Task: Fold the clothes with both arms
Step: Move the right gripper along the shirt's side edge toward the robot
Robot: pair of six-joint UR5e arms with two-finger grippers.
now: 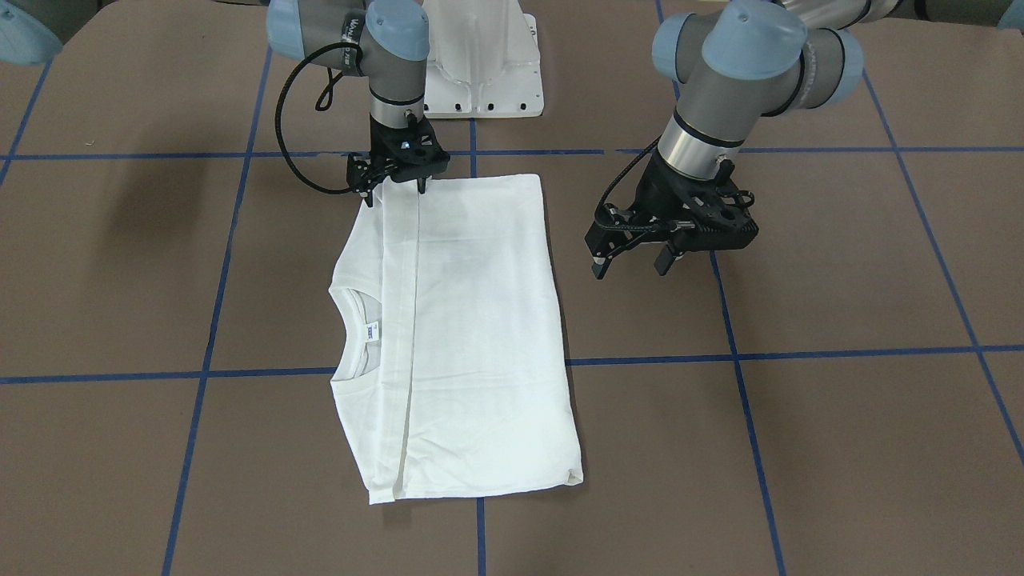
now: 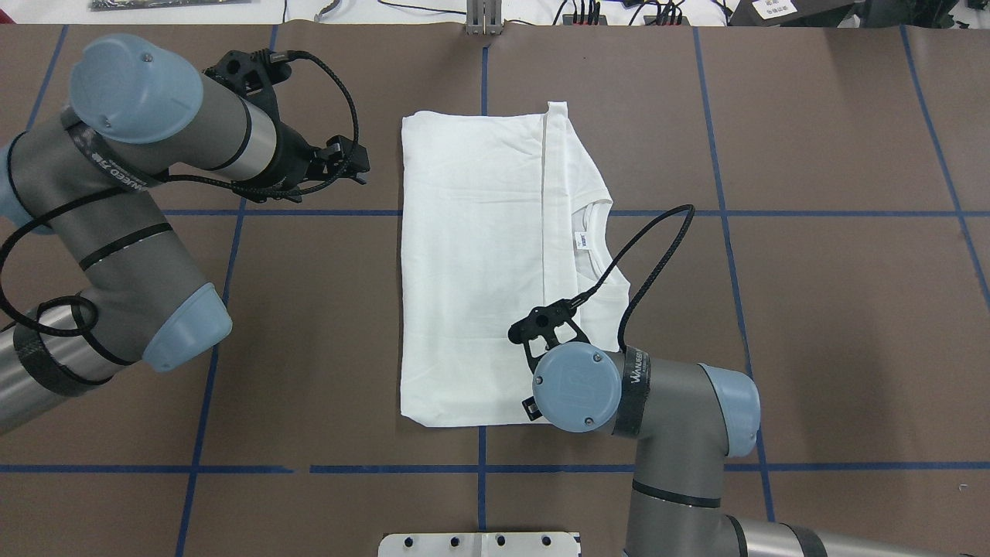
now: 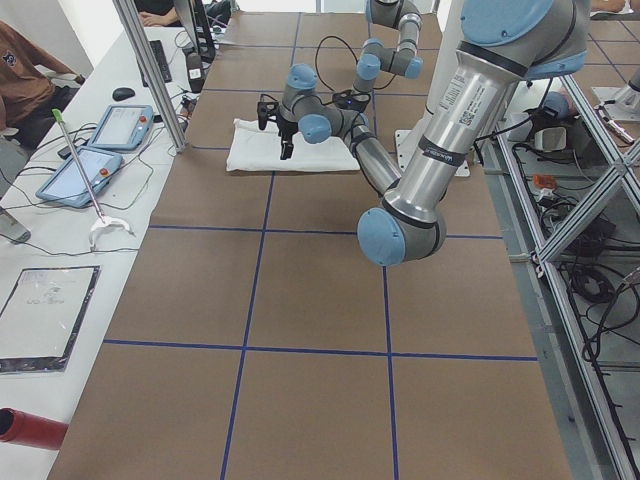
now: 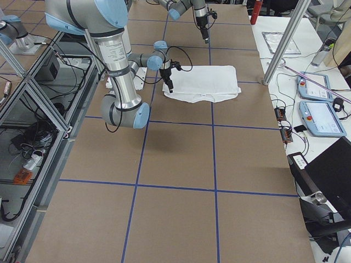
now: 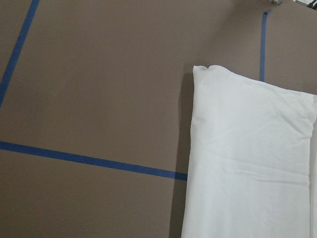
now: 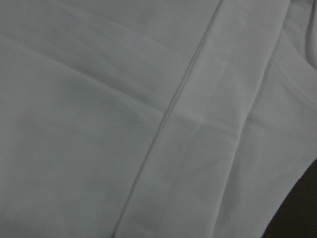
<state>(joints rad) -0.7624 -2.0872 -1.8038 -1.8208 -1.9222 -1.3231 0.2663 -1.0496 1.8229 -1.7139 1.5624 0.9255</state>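
The white shirt (image 1: 480,320) lies flat on the brown table, folded into a long rectangle (image 2: 472,271). Its ribbed collar and small neck label (image 1: 370,330) show along one long side. My right gripper (image 1: 396,190) is open and points straight down at the shirt's corner nearest the robot. Its fingertips (image 1: 422,189) stand at the cloth's edge. From overhead its wrist hides the fingers. The right wrist view is filled with white cloth (image 6: 99,124) and a seam. My left gripper (image 1: 631,266) hovers open over bare table beside the shirt's other long side (image 2: 352,164), holding nothing.
The white pedestal base (image 1: 480,72) sits at the robot's side of the table. Blue tape lines (image 1: 800,352) divide the brown surface into squares. Side benches hold tablets (image 3: 80,170), cables and a red cylinder (image 3: 30,425). A seated person (image 3: 25,75) is beyond the table's edge.
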